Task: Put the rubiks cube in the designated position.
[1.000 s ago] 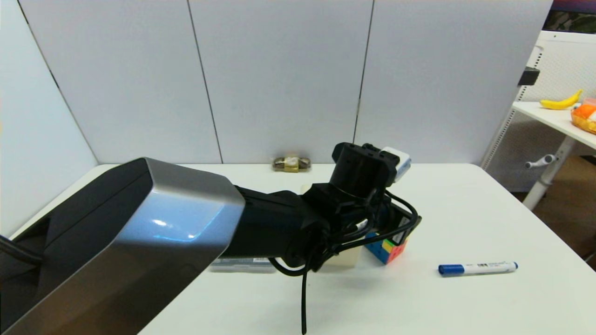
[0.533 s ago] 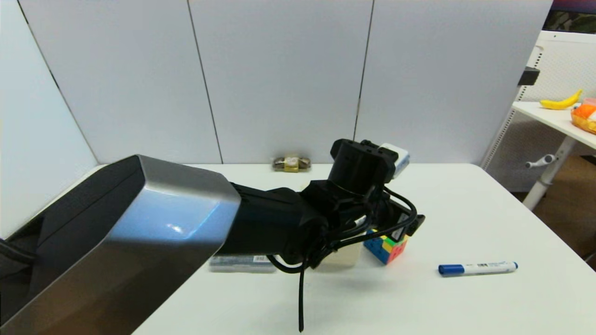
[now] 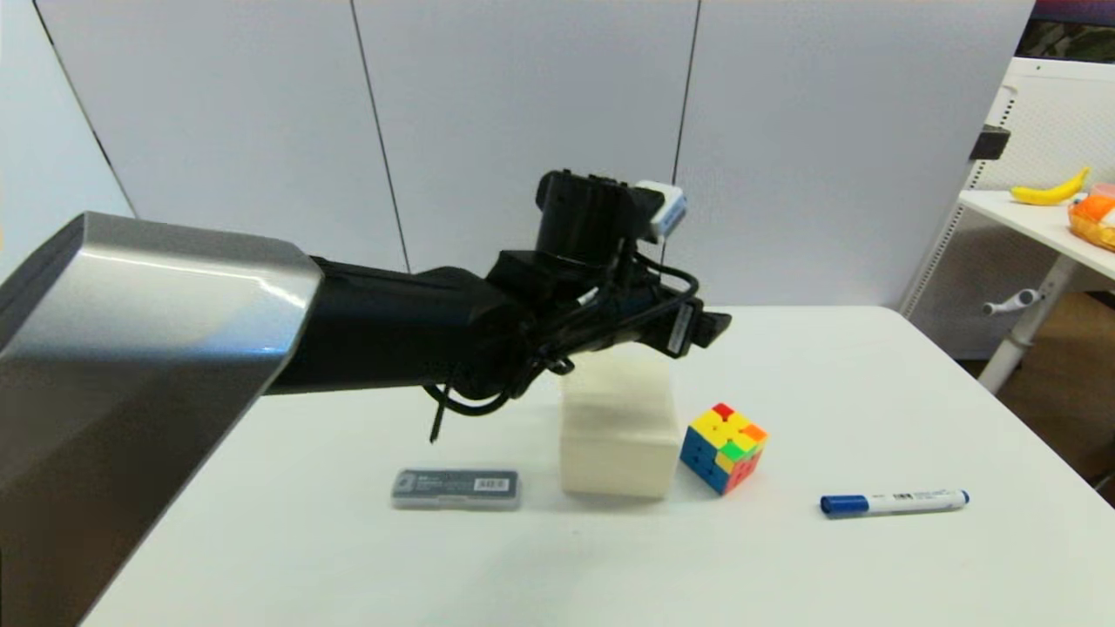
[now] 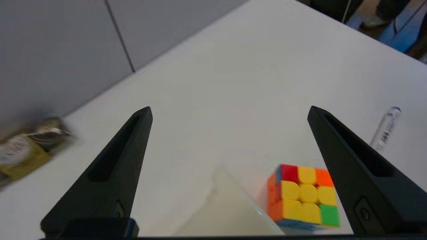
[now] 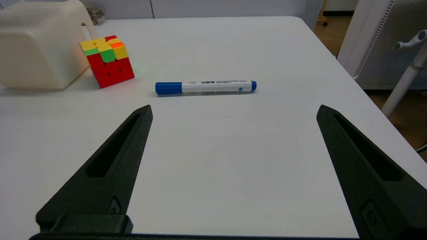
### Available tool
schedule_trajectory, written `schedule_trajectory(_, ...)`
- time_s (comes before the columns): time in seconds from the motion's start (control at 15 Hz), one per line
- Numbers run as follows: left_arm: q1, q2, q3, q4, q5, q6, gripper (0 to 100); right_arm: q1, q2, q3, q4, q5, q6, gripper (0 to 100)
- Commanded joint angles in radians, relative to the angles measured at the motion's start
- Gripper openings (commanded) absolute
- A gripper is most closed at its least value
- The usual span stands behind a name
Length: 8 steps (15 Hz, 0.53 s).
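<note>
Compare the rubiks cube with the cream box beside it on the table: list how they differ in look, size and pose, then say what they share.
Colour: the rubiks cube shows yellow, orange, red, green and blue squares; the cream box is one plain pale colour.
Size: the rubiks cube is much smaller and lower than the cream box.
Pose: the rubiks cube sits turned, a corner edge towards the head camera; the cream box faces it squarely.
Shared: both are blocky and rest side by side on the white table, ungripped.

cream box (image 3: 619,428) touching rubiks cube (image 3: 724,446) on its left, marker (image 3: 893,502) near right
</note>
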Motion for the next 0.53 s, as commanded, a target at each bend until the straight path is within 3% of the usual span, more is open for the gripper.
schedule_trajectory(0.07, 0.104, -0.019, -0.03, 0.013, -0.006, 0.003, 100, 0.0, 0.001, 0.003, -0.001, 0.0, 0.0, 100)
schedule_trajectory(0.33, 0.276, -0.132, 0.131, 0.027, -0.004, 0.006, 100, 0.0, 0.001, 0.003, -0.001, 0.0, 0.0, 100)
schedule_trajectory(0.53, 0.492, -0.267, 0.312, 0.029, 0.037, 0.049, 100, 0.0, 0.001, 0.003, -0.001, 0.0, 0.0, 100)
